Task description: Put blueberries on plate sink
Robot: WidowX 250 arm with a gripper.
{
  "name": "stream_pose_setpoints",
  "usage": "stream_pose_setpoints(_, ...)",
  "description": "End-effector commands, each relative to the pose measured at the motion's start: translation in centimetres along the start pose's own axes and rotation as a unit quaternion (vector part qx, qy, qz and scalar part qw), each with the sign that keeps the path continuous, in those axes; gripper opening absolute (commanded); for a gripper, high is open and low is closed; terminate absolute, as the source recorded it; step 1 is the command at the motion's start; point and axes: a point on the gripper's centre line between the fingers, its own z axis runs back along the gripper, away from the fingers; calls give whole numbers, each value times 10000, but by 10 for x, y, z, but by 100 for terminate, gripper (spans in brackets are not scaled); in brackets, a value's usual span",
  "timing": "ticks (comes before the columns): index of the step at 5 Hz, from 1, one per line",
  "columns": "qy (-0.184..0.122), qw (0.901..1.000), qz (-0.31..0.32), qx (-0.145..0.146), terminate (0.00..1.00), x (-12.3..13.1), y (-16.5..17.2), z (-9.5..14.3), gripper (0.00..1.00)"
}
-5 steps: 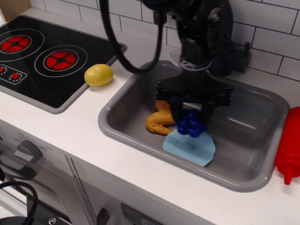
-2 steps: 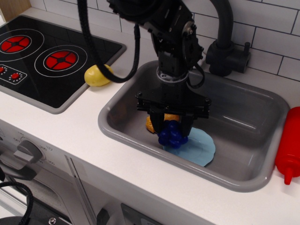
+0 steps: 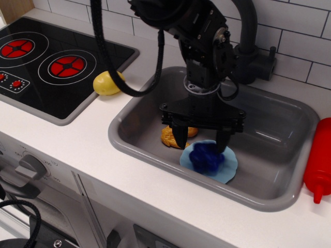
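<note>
Blueberries on light blue plate, lower centre of frame, on sink floor near front wall. Gripper just above, fingers spread wide either side of cluster, holding nothing. Orange toy chicken touching plate's left edge. Right half of basin bare.

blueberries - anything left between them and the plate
Nothing visible. The blueberries already lie on the light blue plate in the sink, between the open gripper fingers. The orange toy food sits beside the plate.
</note>
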Motion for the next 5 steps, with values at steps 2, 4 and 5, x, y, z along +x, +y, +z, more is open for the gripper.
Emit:
stream_pose_setpoints(2, -322, 9989, -70, -332, 0, 21, 10, 69, 100)
stream_pose_setpoints(4, -473, 9987, 19, -212, 0, 30, 21, 96, 100)
stream_pose_setpoints(5, -473, 9987, 19, -212, 100, 30, 21, 96, 100)
